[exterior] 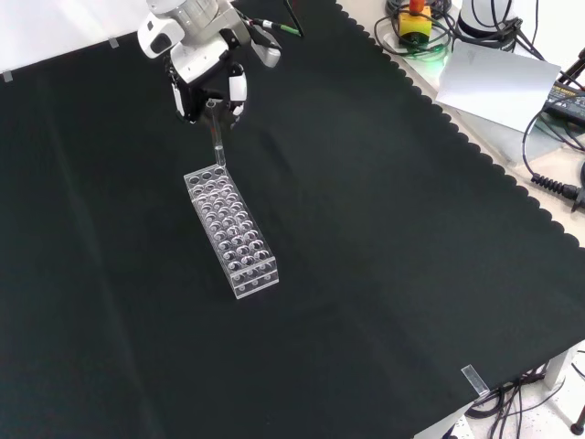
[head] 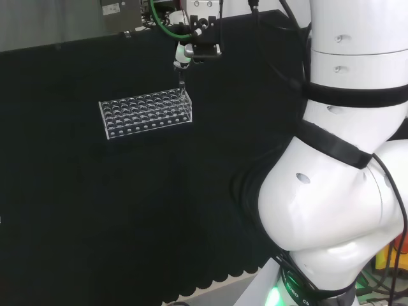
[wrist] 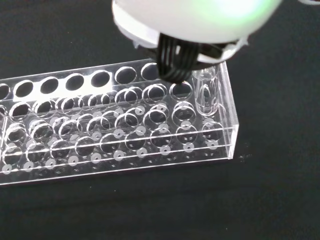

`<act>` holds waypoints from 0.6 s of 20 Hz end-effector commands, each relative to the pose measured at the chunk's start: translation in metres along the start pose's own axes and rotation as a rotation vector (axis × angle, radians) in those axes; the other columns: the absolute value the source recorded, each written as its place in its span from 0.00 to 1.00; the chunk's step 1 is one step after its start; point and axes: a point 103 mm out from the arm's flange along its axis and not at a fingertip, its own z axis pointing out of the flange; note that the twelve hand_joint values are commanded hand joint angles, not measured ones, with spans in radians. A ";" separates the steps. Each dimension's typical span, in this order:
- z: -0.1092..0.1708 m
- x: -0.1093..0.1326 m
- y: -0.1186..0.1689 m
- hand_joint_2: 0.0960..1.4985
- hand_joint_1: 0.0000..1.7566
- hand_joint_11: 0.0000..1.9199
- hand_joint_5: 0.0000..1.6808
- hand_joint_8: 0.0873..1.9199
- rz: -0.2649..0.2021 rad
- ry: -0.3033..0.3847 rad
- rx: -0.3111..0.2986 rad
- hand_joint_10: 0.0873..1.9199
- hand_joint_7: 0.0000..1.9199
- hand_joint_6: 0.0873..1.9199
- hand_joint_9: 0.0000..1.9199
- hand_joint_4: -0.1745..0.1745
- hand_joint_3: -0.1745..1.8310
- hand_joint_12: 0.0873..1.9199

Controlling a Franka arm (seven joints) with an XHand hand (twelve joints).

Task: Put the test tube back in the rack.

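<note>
Test tube (exterior: 218, 139): clear glass, upright, its top pinched between the curled fingers of the hand (exterior: 208, 84), its lower end at a corner hole of the rack (exterior: 231, 230); in the wrist view the tube (wrist: 205, 95) sits down into the corner hole of the outermost row, though how deep it reaches I cannot tell. In the head view the tube (head: 182, 84) shows as a thin dark line hanging from the hand (head: 191, 48) to the right far corner of the rack (head: 145, 115). Rack: clear plastic, long and narrow, several rows of round holes, the other holes that show standing open; it rests flat on the black cloth (exterior: 384, 238), in the front view running from upper left to lower right, with the tube at its upper end. Hand: black and white, directly above that end of the rack, fingers closed round the tube's top, a white part (wrist: 195, 20) of it and its black ribbed fingers near the wrist camera. Arm: large white links (head: 344, 159) at the right of the head view. Beyond the cloth's scalloped edge in the front view: cables and a sheet of paper (exterior: 498, 78).
</note>
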 end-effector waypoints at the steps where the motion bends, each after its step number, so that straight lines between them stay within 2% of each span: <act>1: 0.003 0.004 0.002 0.34 0.75 0.67 0.76 0.33 -0.006 0.010 0.012 0.34 0.69 0.33 0.82 0.00 0.49 0.42; 5: 0.007 -0.013 0.010 0.34 0.75 0.67 0.76 0.33 -0.004 0.015 0.021 0.34 0.69 0.33 0.82 0.00 0.49 0.42; 12: 0.015 -0.016 0.016 0.34 0.75 0.67 0.76 0.33 -0.001 0.008 0.028 0.34 0.69 0.33 0.82 0.00 0.49 0.42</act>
